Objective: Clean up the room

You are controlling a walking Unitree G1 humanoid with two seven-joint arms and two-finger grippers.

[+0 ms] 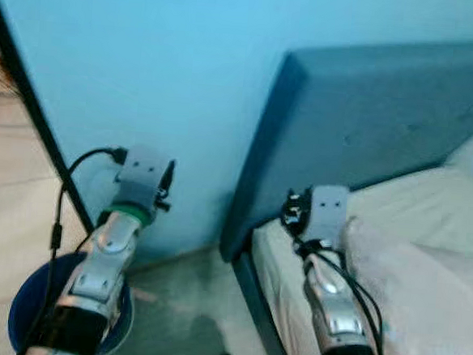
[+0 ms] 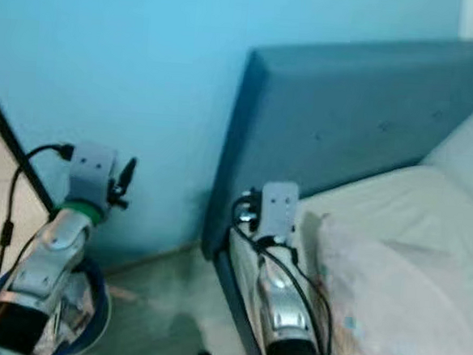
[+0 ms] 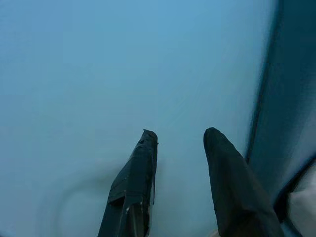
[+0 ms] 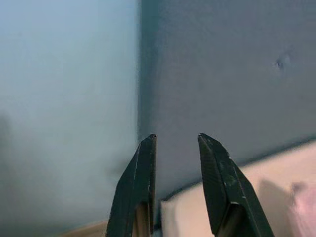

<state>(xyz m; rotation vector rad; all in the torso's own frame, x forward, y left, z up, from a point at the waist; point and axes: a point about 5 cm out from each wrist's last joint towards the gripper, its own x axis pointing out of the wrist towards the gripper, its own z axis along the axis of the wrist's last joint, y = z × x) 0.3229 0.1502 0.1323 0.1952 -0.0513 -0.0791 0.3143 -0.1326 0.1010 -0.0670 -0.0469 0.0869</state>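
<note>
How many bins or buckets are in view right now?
1: a blue bucket on the floor beneath the left arm, near the blue wall. Others may sit outside the camera's view.

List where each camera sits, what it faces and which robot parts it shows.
Head stereo pair: looks forward and down at the blue wall, headboard, bed and blue bin; both arms show.
Left wrist: left gripper, open, facing the wall.
Right wrist: right gripper, open, facing the headboard.
Shared: wall and headboard.
</note>
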